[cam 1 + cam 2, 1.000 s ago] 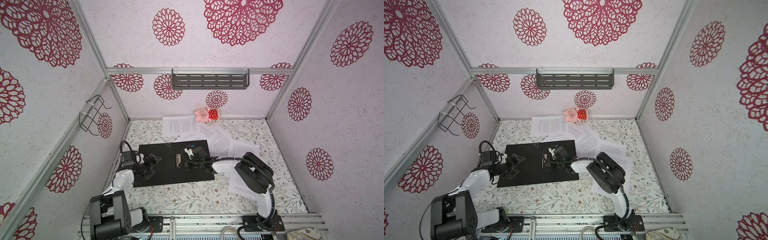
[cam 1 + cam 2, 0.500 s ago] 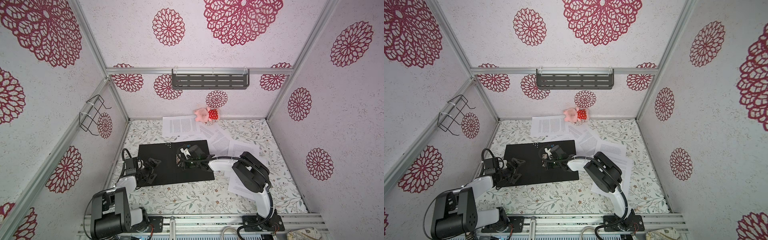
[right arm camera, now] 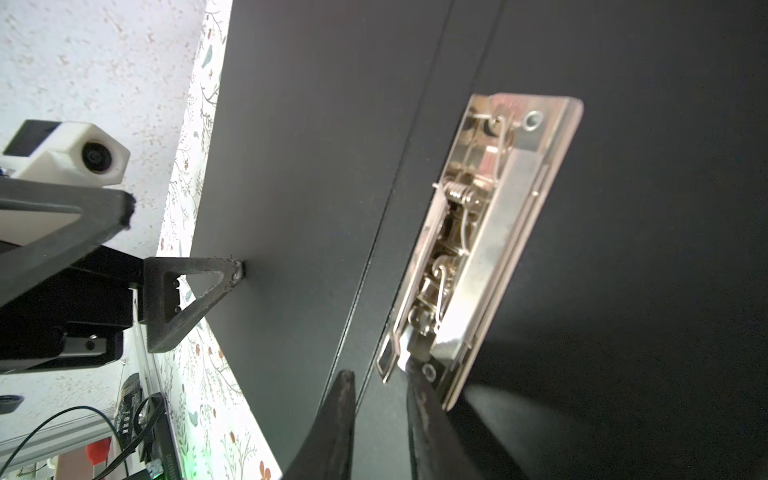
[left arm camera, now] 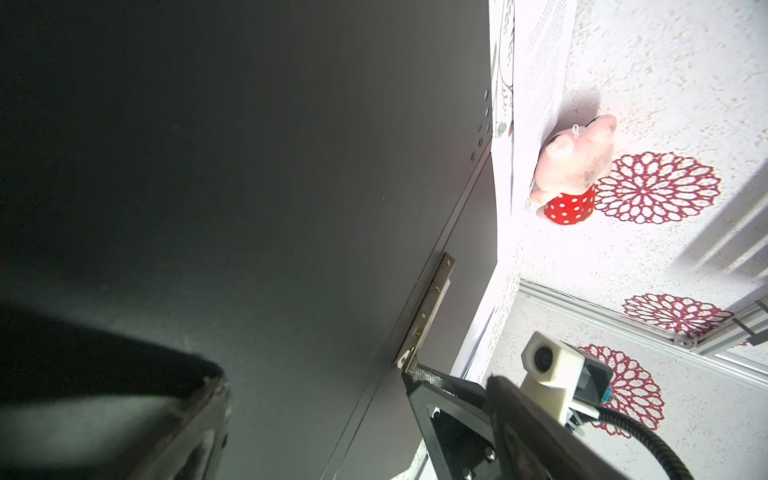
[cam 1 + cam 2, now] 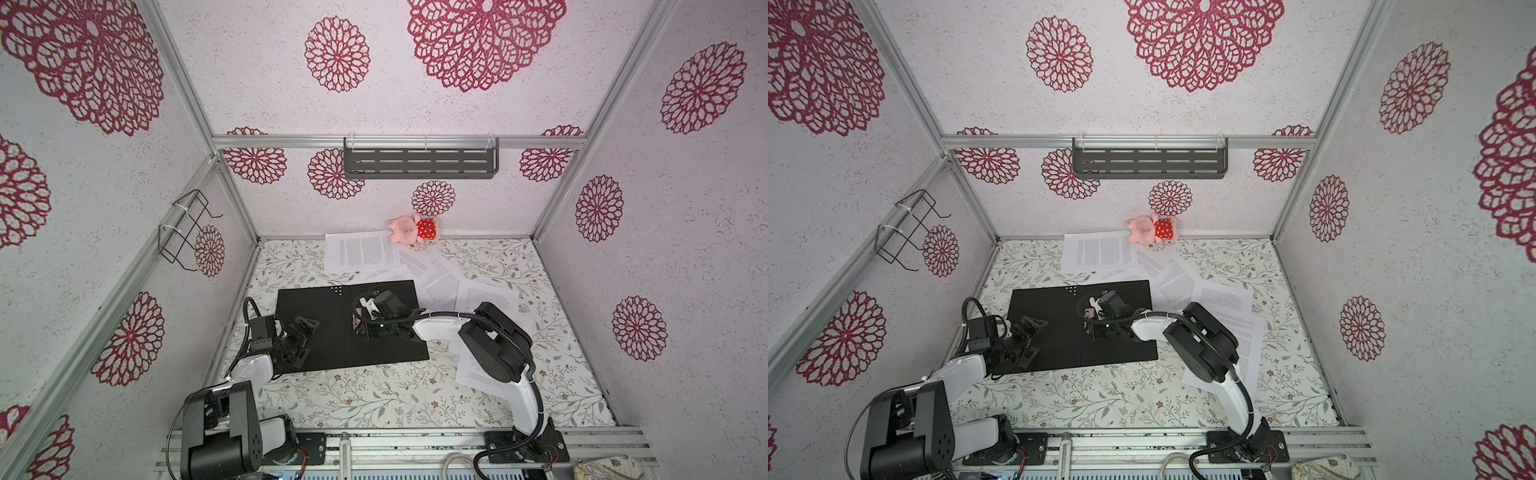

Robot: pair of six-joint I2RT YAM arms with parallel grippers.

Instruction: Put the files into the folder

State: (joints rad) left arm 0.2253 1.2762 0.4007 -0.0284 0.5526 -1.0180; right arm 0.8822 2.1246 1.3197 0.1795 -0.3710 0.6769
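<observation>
Folder (image 5: 316, 332) open, plush pig (image 5: 409, 229) at files (image 5: 361, 253) behind; left jaws wide, right jaws narrow at spine clip (image 3: 490, 232).

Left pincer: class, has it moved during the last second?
Yes. The left pincer slid slightly along the open folder's left edge, toward that folder's near-left corner.

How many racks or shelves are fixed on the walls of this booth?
2. A grey slotted shelf hangs on the back wall; a black wire rack hangs on the left wall. More could be outside the views.
</observation>
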